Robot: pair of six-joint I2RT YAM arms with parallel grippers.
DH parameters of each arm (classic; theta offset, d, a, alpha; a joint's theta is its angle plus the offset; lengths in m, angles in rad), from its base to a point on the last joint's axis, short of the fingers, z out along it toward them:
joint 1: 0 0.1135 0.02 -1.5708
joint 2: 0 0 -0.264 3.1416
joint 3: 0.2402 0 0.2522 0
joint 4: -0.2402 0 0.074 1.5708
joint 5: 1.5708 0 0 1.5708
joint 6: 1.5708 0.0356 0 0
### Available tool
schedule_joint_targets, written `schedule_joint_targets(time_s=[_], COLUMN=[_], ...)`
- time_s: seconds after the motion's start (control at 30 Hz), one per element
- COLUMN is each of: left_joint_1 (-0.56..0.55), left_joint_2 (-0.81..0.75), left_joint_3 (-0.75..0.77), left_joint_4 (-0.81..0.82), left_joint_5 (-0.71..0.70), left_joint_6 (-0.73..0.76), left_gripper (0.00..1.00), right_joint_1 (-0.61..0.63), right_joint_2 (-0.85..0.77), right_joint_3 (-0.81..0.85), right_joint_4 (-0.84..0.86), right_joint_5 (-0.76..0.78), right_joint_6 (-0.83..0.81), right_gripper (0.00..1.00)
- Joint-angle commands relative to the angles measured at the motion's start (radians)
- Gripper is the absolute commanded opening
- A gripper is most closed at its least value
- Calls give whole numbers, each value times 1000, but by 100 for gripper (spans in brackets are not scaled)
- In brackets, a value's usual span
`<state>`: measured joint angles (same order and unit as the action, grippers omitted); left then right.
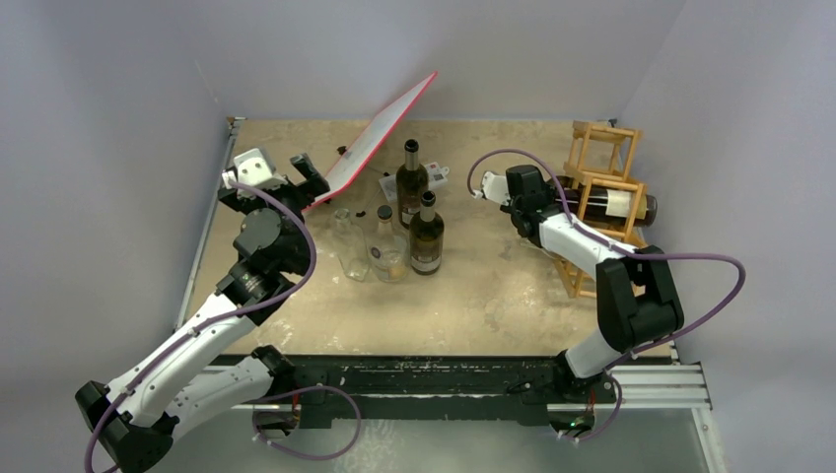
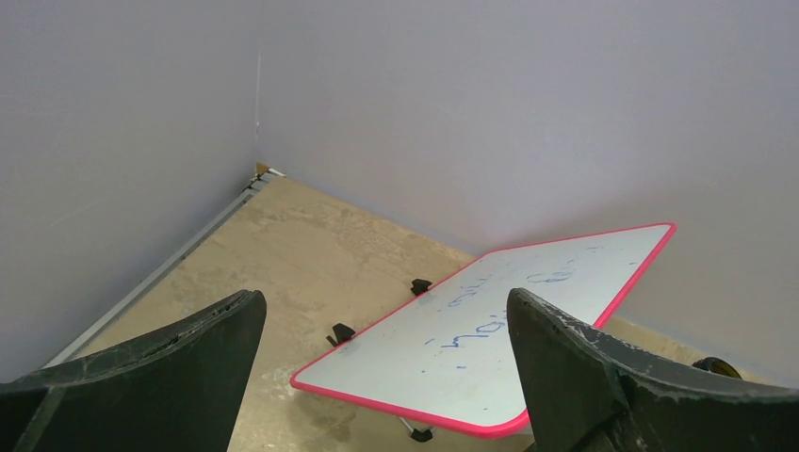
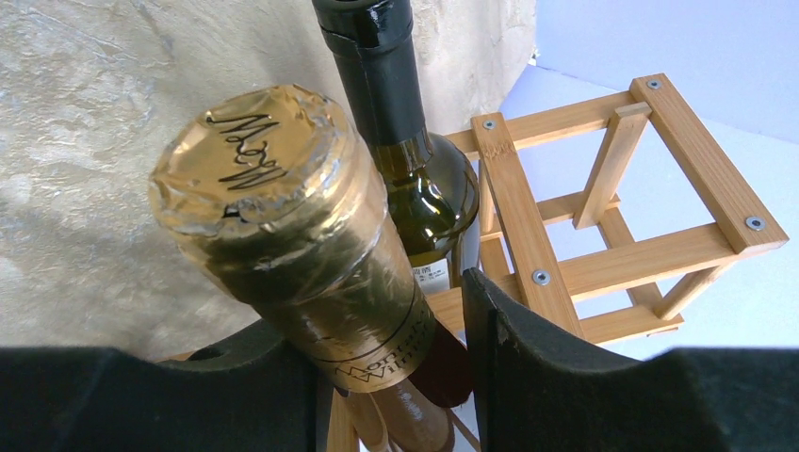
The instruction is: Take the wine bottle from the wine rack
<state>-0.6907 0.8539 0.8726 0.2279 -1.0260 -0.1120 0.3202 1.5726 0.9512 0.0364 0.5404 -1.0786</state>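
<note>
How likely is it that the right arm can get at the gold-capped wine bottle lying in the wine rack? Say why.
Likely yes: the right gripper straddles the neck of the gold-capped wine bottle, one finger either side, nothing between. The dark bottle beside it in the wine rack seems no obstacle.

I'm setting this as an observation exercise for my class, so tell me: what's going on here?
The right hand is at the rack, its fingers either side of the gold-foil neck of a bottle lying there. Whether they grip it firmly cannot be told. The bottle is not yet off the rack. The left hand hangs open near the board, holding nothing.
</note>
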Motion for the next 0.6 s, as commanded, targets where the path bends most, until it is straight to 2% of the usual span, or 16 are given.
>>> schedule_joint_targets(time_s=[0.0, 0.2, 0.57], left_joint_1=[-4, -2, -3], left_joint_2=[-3, -5, -6], left_joint_3=[3, 3, 3], left_joint_4=[39, 39, 38], left_joint_5=[14, 14, 15], left_joint_6=[7, 6, 0], left_gripper=[99, 99, 99], right_joint_1=[-3, 8, 31], right_joint_2=[-27, -63, -130], right_joint_3=[-9, -32, -116], right_joint_4=[46, 59, 159], right_joint_5=[20, 7, -39], right_joint_6=[52, 52, 24], right_gripper=[16, 0, 0])
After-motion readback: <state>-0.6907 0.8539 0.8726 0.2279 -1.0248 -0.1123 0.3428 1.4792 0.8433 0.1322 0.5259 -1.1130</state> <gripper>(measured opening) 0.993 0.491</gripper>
